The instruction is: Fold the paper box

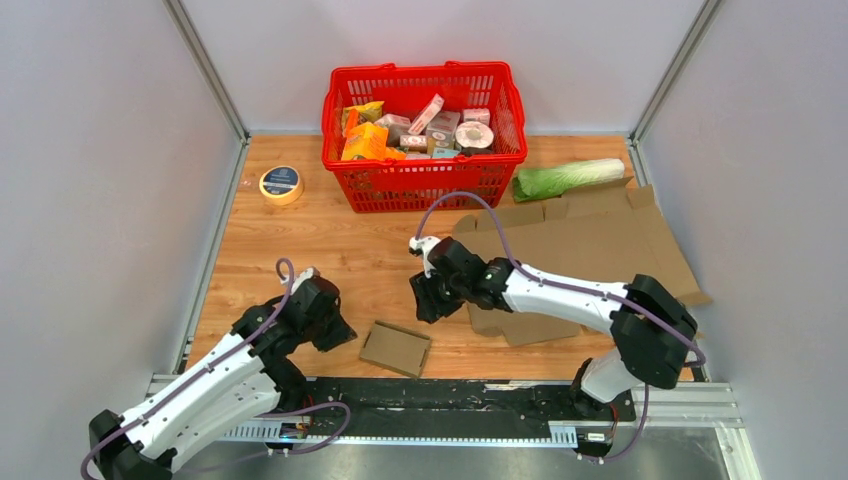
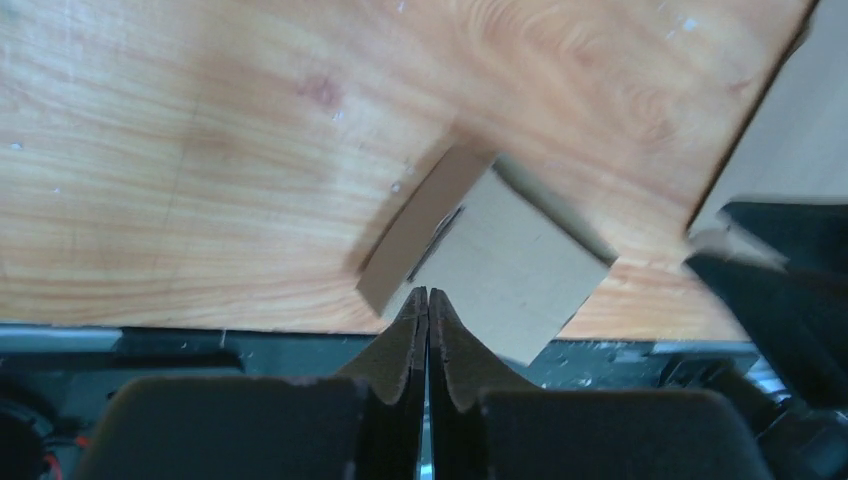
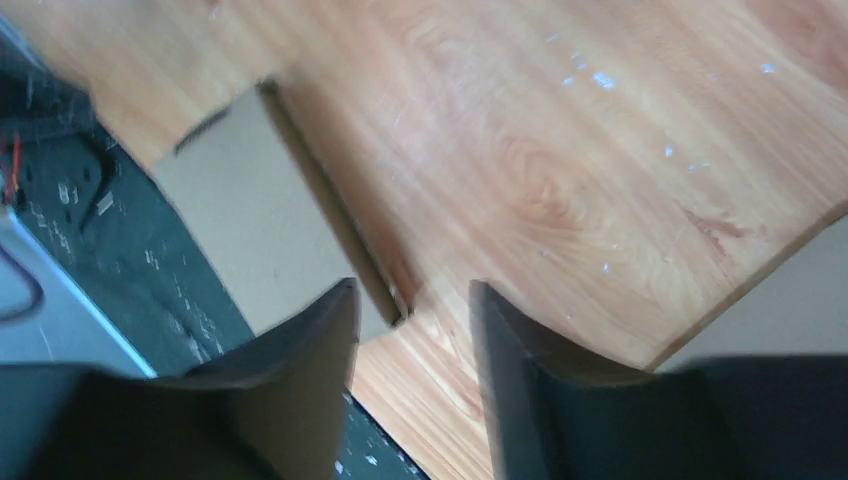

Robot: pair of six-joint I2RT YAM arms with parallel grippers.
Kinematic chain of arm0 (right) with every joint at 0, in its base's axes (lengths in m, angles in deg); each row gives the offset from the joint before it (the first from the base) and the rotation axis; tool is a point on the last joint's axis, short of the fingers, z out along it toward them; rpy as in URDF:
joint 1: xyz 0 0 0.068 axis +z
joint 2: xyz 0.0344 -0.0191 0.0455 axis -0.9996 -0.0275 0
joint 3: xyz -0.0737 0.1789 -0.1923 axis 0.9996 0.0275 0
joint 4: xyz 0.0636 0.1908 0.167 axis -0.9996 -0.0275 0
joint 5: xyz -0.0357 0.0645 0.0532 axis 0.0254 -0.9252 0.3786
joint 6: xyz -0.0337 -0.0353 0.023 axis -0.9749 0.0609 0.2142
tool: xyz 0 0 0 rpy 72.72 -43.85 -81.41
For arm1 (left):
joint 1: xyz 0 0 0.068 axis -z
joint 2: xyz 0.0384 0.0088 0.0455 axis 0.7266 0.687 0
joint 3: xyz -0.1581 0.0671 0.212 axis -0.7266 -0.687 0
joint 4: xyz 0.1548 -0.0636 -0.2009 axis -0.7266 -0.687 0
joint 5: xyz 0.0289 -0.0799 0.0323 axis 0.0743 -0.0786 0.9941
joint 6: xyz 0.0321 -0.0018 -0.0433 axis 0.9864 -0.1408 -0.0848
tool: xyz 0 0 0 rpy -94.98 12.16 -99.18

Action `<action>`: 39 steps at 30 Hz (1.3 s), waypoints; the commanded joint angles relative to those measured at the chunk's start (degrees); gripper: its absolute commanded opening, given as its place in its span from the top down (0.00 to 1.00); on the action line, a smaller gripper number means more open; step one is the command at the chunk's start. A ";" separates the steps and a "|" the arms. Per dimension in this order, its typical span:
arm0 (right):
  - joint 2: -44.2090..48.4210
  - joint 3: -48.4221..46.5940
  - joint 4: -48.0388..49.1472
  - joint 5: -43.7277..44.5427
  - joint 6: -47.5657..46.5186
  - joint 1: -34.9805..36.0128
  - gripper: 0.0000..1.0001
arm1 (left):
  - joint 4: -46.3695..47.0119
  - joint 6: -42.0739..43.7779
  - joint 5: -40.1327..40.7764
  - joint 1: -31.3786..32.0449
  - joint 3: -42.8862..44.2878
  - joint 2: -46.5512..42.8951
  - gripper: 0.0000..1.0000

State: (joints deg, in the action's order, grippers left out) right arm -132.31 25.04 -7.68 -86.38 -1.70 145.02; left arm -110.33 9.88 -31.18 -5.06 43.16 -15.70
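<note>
Closest to the overhead camera, both arms reach up from the near edge of the table. The paper box lies flat between them, close to that edge, with the left jaws just beside its left end and the right jaws near its far corner.

From the left wrist, the left jaws are pressed together on nothing, their tips at the box's edge. A shove from them could, I think, skid the flat card off onto the black rail.

From the right wrist, the right jaws stand apart and empty, the box's corner beside one finger. With both arms so near, a clash looks possible, and thin card may buckle rather than fold.
</note>
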 commanded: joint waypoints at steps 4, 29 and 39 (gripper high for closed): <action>-7.69 -8.09 -6.34 12.28 -8.88 1.49 0.94 | -2.58 0.22 -15.83 0.21 -3.21 1.74 1.00; -11.30 -6.60 5.44 7.65 -3.08 15.38 1.00 | 16.92 -15.15 -11.53 10.32 -1.80 29.26 1.00; -10.77 -6.33 4.22 8.16 -15.67 12.86 1.00 | 10.18 -10.15 -3.10 9.79 -0.14 20.75 1.00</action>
State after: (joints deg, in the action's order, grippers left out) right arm -143.43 21.41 -5.76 -78.55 -12.76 157.61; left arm -99.62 -2.31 -42.02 5.45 39.14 8.21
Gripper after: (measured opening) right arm 0.004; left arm 0.006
